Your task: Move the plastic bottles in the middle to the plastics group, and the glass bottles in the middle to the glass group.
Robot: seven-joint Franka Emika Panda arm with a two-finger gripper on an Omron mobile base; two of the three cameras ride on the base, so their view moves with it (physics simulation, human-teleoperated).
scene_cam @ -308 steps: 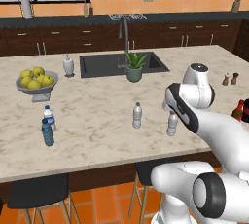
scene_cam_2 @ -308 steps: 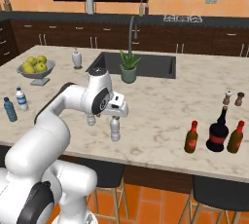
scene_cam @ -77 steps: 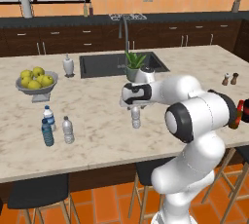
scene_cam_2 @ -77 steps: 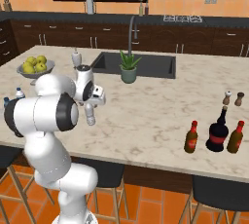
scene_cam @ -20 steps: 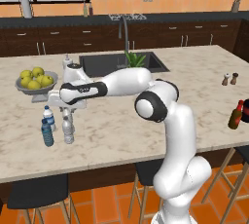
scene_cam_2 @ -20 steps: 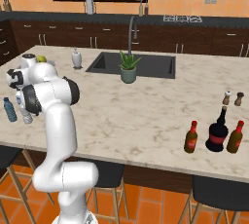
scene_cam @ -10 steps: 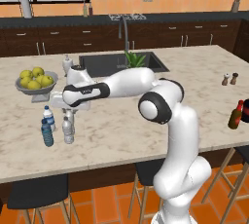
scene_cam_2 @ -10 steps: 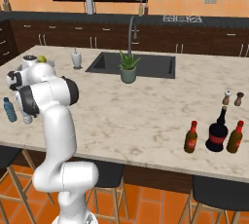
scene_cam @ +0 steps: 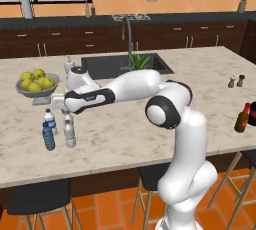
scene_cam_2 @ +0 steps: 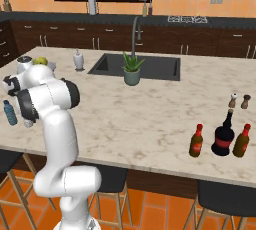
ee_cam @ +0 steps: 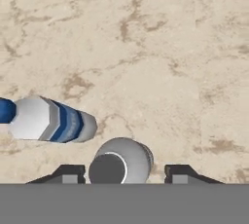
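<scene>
There, the gripper (ee_cam: 120, 175) hung directly over a clear plastic bottle (ee_cam: 120, 162) standing on the marble counter (ee_cam: 160, 57), its fingers apart on either side, seemingly without touching it. Just beside it stood the blue-labelled bottle (ee_cam: 53, 120) of the plastics group (scene_cam: 49, 128).

The counter (scene_cam: 130, 129) is pale stone with brown veins, smooth and a little shiny. The water bottle (scene_cam: 69, 133) is clear plastic with ribs. Next to it, the blue bottle (scene_cam: 48, 136) is see-through blue plastic, and the blue-labelled bottle (scene_cam: 50, 120) is clear. The robot arm (scene_cam: 130, 86) is smooth, glossy white. The fruit bowl (scene_cam: 36, 90) looks like grey metal. The brown bottles (scene_cam_2: 196, 141) look like shiny dark glass. The cabinets (scene_cam_2: 210, 41) are dark wood. The floor tiles (scene_cam_2: 160, 209) are orange and smooth.
</scene>
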